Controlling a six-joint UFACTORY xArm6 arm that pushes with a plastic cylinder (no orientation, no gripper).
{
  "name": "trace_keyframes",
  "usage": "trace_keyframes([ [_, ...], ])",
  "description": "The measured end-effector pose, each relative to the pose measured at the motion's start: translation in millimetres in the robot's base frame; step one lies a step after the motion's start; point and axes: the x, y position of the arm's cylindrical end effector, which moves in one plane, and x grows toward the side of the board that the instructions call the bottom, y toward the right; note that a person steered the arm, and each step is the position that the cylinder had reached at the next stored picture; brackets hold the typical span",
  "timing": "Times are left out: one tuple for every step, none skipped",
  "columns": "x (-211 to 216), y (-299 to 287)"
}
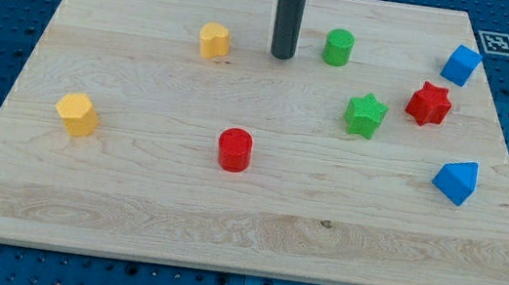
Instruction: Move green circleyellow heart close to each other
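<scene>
- The rod is seen coming down from the view's top, with the tip (282,57) set on the wooden board (127,214) near its top edge.
- No jaws are carried by the rod, so nothing is pinched; the tip is seen touching no block.
- The green circle (338,47) is found just to the view's right of the tip, close but apart from it.
- The yellow heart (214,40) is found to the view's left of the tip, a little further off than the circle.
- The tip is thus placed between the two, all three roughly in one row.
- A yellow block (77,114) is seen at the view's left, well apart.
- A red cylinder (234,150) is seen below the tip, mid-board.
- A green star (365,115), a red star (429,103) and two blue blocks (461,65) (456,181) are gathered at the view's right.
</scene>
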Motion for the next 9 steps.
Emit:
trace_keyframes([
  [47.4,-64.4],
  [84.3,-157.1],
  [11.7,-230.9],
  [-39.4,-139.4],
  [-39.7,34.3],
  [-65.7,49.8],
  [-76.9,-24.2],
  [-50.0,47.5],
  [-38.0,152.6],
])
